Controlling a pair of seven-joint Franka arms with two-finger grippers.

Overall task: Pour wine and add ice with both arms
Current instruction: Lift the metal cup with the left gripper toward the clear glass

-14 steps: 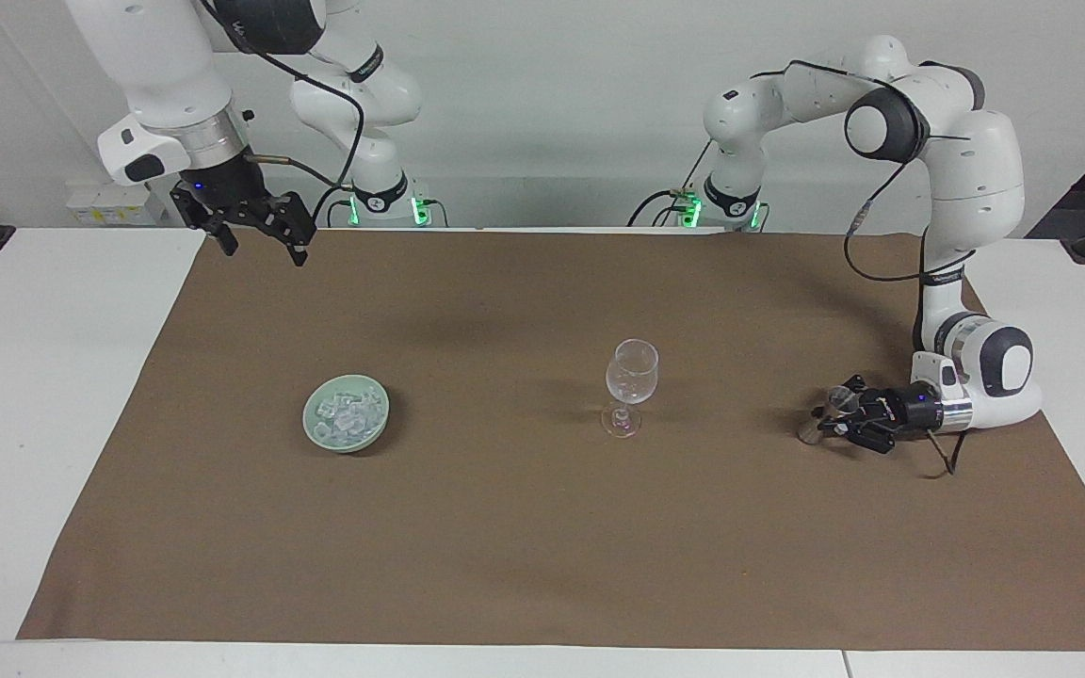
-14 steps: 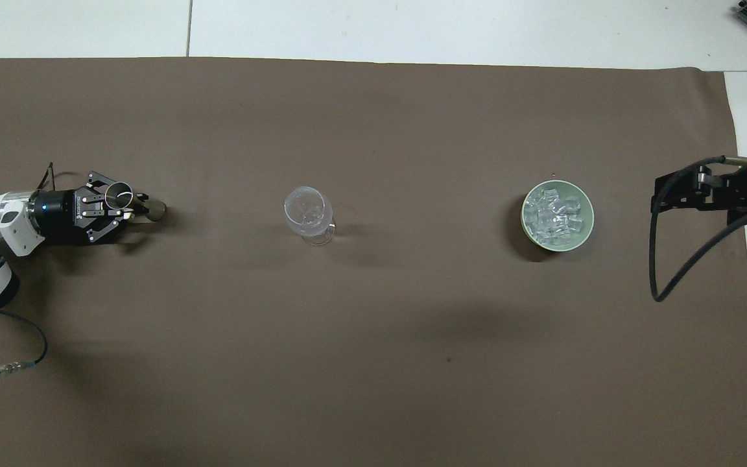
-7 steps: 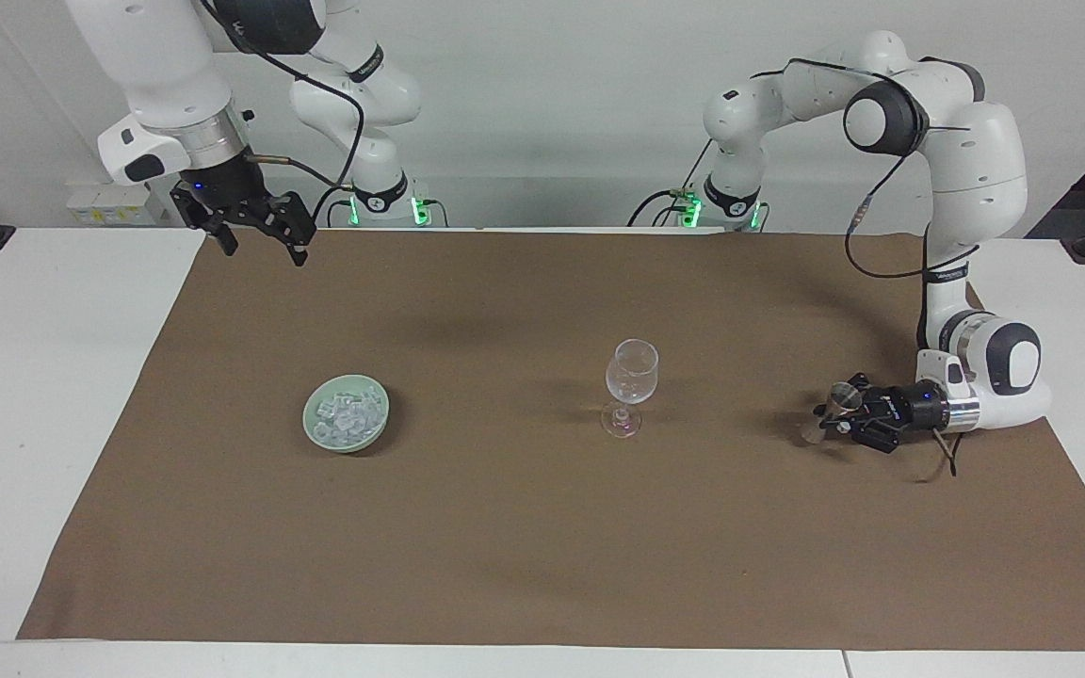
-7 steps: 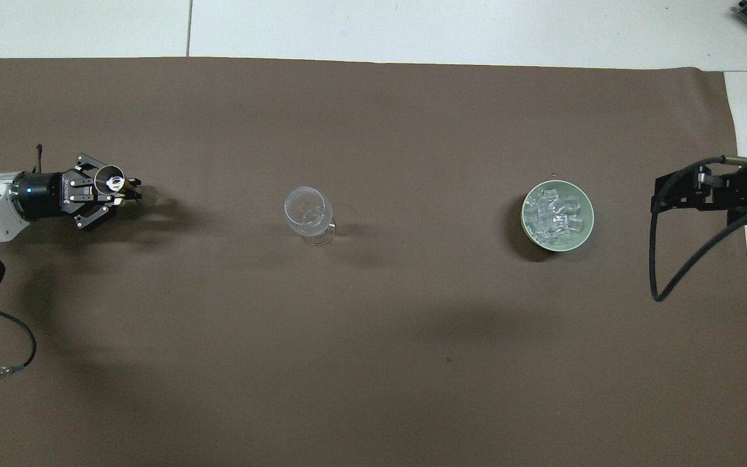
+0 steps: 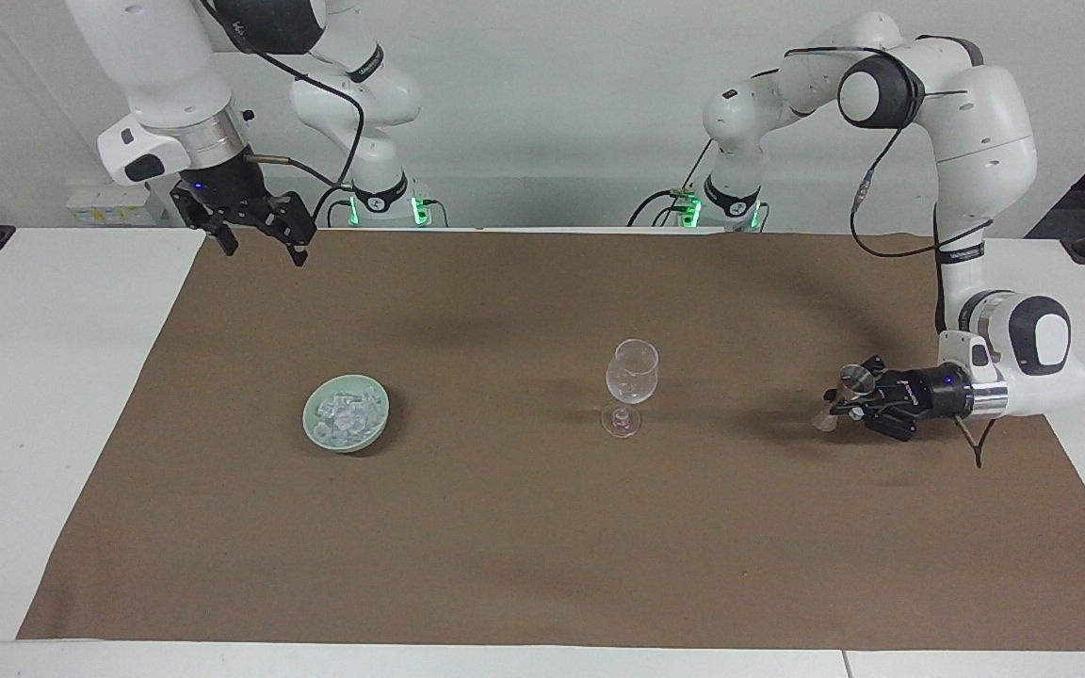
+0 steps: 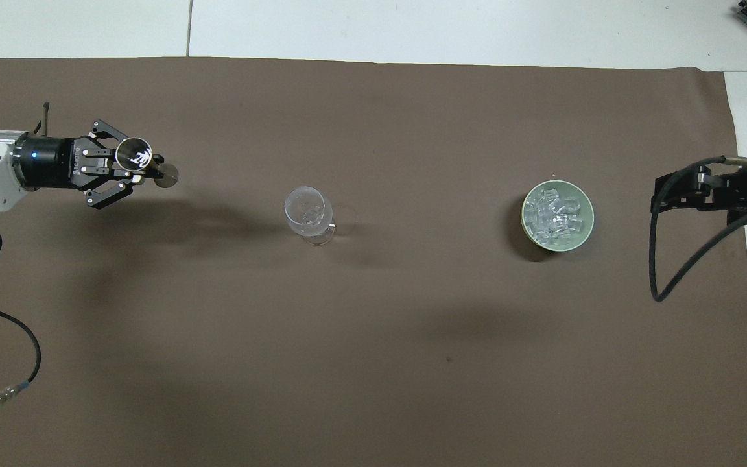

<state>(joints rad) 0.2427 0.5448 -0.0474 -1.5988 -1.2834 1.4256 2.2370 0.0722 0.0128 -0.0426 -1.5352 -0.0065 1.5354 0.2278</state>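
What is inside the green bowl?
The bowl holds a heap of ice cubes, small and clear. The heap covers the bowl's bottom, so anything under it cannot be seen.

A plain white wall [image 5: 542, 113] fills the top of the facing view, evenly lit. Below it a white table [image 5: 43, 395] runs the width of the frame, most of it covered by a brown cloth [image 5: 505, 527] that leaves bare white margins at both ends. A seam between tabletop panels [image 6: 189, 29] shows at the overhead view's upper left.
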